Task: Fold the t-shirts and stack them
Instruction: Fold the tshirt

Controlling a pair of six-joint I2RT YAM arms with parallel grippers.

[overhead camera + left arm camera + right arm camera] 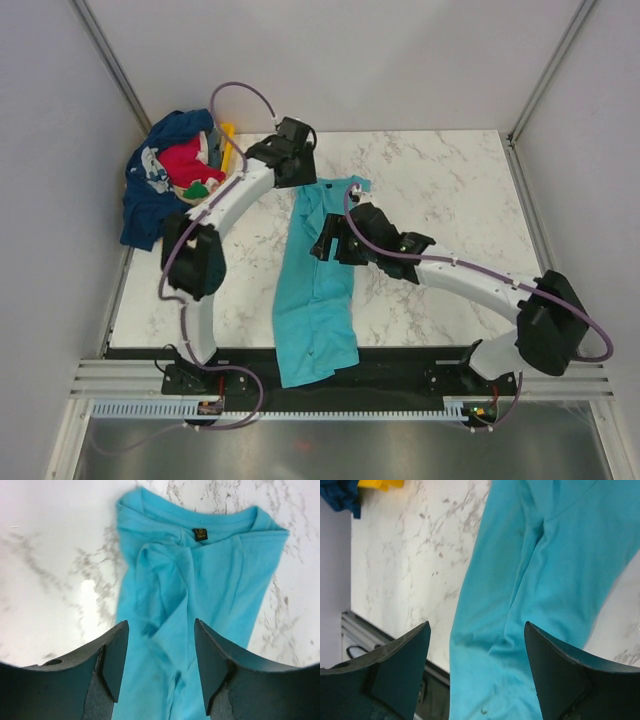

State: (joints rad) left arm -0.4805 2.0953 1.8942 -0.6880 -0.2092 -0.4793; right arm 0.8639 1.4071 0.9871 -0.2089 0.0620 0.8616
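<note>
Teal shirt (315, 290) lies on the bench (440, 180) as a long narrow strip, folded along its length. Its collar is at the far end, near the middle of the bench. The hem end hangs over the black near edge, between the two arm bases. Inside the collar there is a small black label (200, 534) with a yellow mark.

The left gripper (160, 625) hovers over the far part of the shirt, just below the collar. Its jaws stand partly open and hold nothing. The right gripper (477, 625) is over the middle of the strip. Its jaws are also spread, with only the cloth showing below them. Neither pair touches the cloth.

At the far left corner, well apart from the teal shirt, other shirts lie in a heap. A navy shirt (148, 195) with white print hangs partly over the bench side, and a red shirt (188, 160) lies on top of it. A yellow tray (228, 135) is just beside this heap, mostly hidden.
</note>
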